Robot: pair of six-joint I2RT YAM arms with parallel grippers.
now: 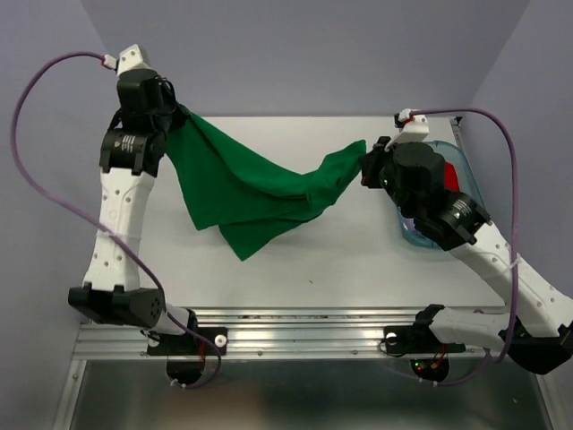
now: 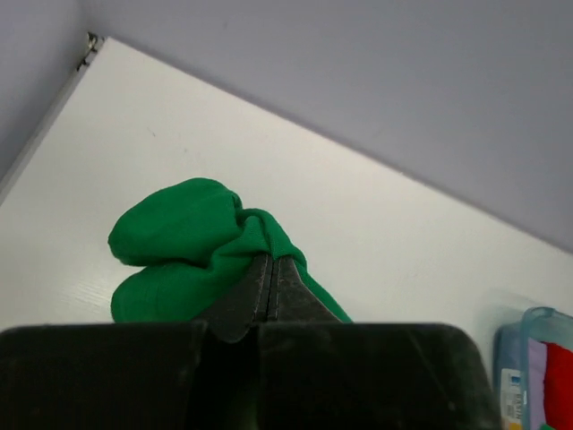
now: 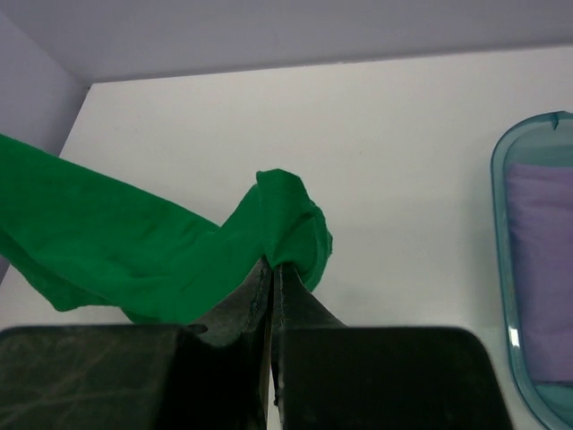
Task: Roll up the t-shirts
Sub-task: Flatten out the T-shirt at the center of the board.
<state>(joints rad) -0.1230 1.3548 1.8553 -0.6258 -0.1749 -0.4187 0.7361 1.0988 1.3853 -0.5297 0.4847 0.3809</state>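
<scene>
One green t-shirt (image 1: 242, 193) is held over the table (image 1: 358, 260), clamped at two ends by the left gripper (image 2: 269, 266) and the right gripper (image 3: 271, 269).

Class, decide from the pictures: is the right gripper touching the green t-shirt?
Touching. The right wrist view shows the right gripper closed on a bunched fold of the green t-shirt, with fabric pinched between its jaws.

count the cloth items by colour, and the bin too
green t-shirt: 1
red fabric piece: 1
lavender fabric piece: 1
clear teal bin: 1
total: 4
</scene>
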